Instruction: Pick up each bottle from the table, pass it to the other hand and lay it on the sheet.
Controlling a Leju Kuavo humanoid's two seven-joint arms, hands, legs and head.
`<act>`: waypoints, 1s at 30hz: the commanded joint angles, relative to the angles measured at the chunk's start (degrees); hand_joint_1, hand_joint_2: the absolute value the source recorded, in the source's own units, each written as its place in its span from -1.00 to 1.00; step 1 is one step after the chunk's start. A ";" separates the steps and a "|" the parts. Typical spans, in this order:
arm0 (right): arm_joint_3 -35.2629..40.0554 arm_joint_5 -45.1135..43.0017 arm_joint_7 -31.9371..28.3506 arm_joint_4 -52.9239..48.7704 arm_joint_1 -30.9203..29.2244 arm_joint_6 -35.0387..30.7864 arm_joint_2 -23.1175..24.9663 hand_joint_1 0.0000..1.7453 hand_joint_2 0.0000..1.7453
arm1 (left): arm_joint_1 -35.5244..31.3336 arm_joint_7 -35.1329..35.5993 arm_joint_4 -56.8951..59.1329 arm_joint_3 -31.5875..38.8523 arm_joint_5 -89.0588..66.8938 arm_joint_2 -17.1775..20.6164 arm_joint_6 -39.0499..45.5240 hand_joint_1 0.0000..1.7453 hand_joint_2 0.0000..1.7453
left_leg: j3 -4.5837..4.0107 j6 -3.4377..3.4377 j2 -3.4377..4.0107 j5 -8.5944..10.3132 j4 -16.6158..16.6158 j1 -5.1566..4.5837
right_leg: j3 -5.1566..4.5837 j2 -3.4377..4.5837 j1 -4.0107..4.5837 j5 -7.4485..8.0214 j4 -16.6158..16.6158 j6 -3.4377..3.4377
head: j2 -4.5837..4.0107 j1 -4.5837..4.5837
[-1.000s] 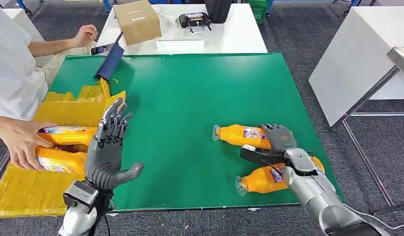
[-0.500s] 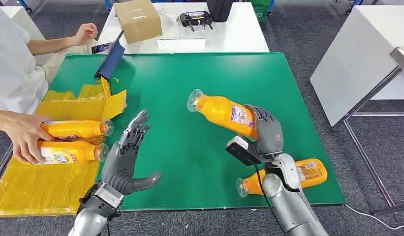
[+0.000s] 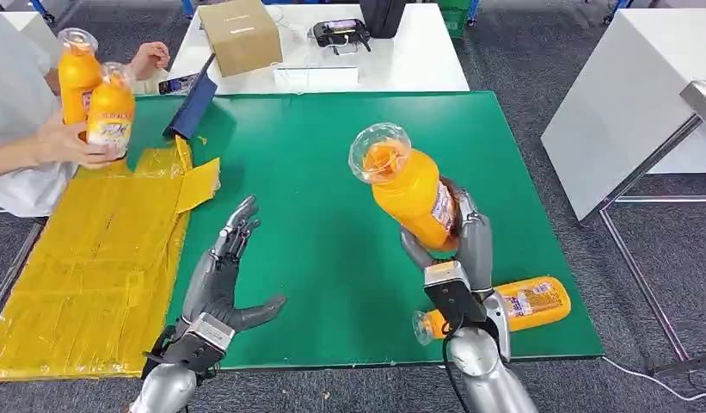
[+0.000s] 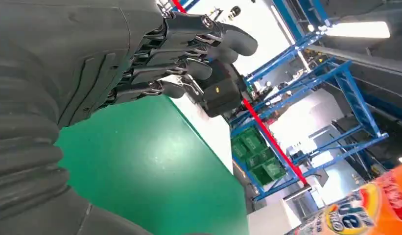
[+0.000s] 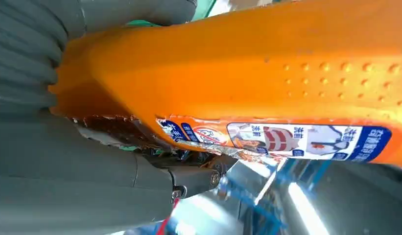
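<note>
bright, even overhead light, soft shadows on the green table, window glare and close-up blur in wrist views.

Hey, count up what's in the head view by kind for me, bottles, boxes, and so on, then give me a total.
Orange bottles: 4 (one in the right hand at, one lying on the green table at, two held by a person at and)
Cardboard boxes: 1
Yellow sheets: 1
Total: 6
</note>
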 commanded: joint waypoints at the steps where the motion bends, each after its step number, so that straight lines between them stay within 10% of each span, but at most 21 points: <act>1: 14.53 -8.24 -1.19 10.50 -2.97 11.55 4.56 1.00 1.00 | -2.83 -0.74 3.81 1.39 2.71 -0.77 1.92 -1.00 1.00 | 0.38 -0.12 0.08 -0.18 0.01 0.14 | 0.38 0.45 0.09 -0.08 -0.07 -0.13 | 0.00 0.02; 28: 27.10 -0.17 0.16 27.39 -13.27 11.00 6.01 1.00 1.00 | -7.48 -3.14 5.30 -8.93 7.82 -1.16 -3.02 -1.00 1.00 | 0.32 -0.08 -0.16 -0.09 0.01 0.14 | 0.36 0.15 0.08 -0.11 -0.07 -0.11 | 0.00 0.02; 29: 27.15 -0.18 0.12 27.37 -13.25 11.07 6.00 1.00 1.00 | -7.37 -3.19 5.28 -8.64 7.99 -1.45 -2.52 1.00 1.00 | 0.33 -0.08 -0.13 -0.09 0.00 0.14 | 0.36 0.18 0.09 -0.10 -0.08 -0.11 | 0.00 0.00; 30: 27.12 -0.16 0.05 27.13 -12.96 11.02 6.09 1.00 1.00 | -7.37 -3.25 5.31 -8.52 8.06 -1.57 -2.24 1.00 1.00 | 0.16 -0.04 -0.08 -0.01 -0.02 0.08 | 0.15 0.09 0.04 -0.03 -0.05 -0.06 | 0.00 0.00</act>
